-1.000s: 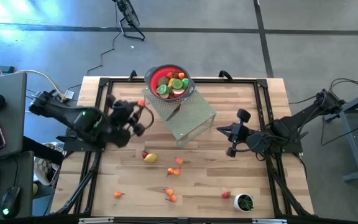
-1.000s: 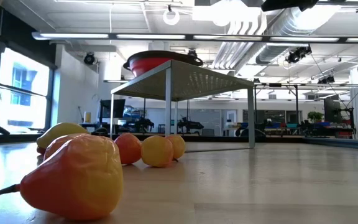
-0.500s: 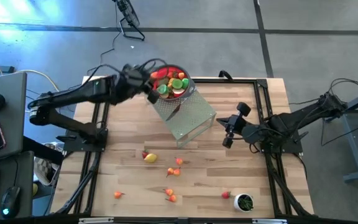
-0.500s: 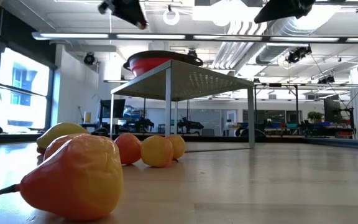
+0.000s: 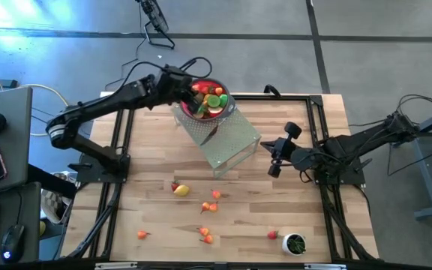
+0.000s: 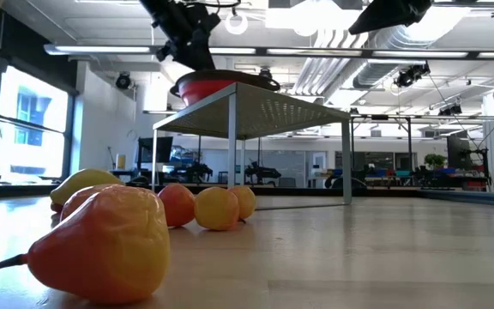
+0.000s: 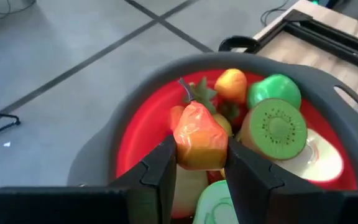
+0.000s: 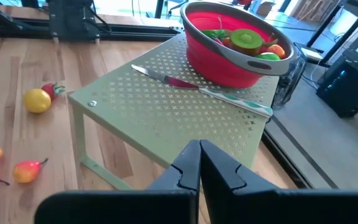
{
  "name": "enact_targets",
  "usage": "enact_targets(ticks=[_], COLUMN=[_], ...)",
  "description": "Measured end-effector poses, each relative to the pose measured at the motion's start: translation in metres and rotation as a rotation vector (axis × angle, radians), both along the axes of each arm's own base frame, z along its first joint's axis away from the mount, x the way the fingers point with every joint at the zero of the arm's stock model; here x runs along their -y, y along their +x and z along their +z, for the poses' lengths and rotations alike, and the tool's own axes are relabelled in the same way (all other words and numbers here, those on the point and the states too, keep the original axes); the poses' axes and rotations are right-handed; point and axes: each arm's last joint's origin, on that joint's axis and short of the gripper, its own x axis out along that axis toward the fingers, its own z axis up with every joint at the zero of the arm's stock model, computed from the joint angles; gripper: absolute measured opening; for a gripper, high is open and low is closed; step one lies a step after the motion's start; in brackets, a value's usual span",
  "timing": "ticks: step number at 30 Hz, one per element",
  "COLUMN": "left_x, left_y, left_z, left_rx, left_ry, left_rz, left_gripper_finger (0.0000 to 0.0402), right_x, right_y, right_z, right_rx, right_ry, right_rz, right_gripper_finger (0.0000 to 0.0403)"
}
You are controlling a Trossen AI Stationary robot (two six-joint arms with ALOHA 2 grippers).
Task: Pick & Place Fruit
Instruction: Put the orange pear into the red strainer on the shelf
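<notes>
Since the left gripper's fingers hold an orange-red toy pear over the red bowl, it should open them gently; the right gripper's fingers are shut.

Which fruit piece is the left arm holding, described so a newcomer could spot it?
Start at the red bowl on the perforated green stand at the table's far edge. Above its fruit pile, the left gripper has its jaws shut on an orange-red pear-shaped piece. It has a thin dark stem and, unlike its neighbours, is lifted, not resting.
</notes>
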Motion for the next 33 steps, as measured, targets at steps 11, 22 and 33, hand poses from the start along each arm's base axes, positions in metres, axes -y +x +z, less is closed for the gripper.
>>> enact_targets(ticks=[11,22,33], left_x=[-0.007,-0.008,0.013], left_y=[0.008,0.01,0.018], left_z=[-0.01,-0.01,-0.011], left_rx=[-0.068,-0.065,-0.097], left_ry=[0.025,0.053,0.048], left_rz=[-0.028,-0.043,-0.126], left_gripper_finger=[0.0145,0.0173,0.0102], right_x=[0.0,0.0,0.0], right_y=[0.0,0.0,0.0], right_z=[0.0,0.0,0.0], right_rx=[-0.001,-0.001,-0.001], right_ry=[0.0,0.001,0.001], right_rz=[0.001,0.002,0.002], right_gripper_finger=[0.0003,0.0003,0.0003])
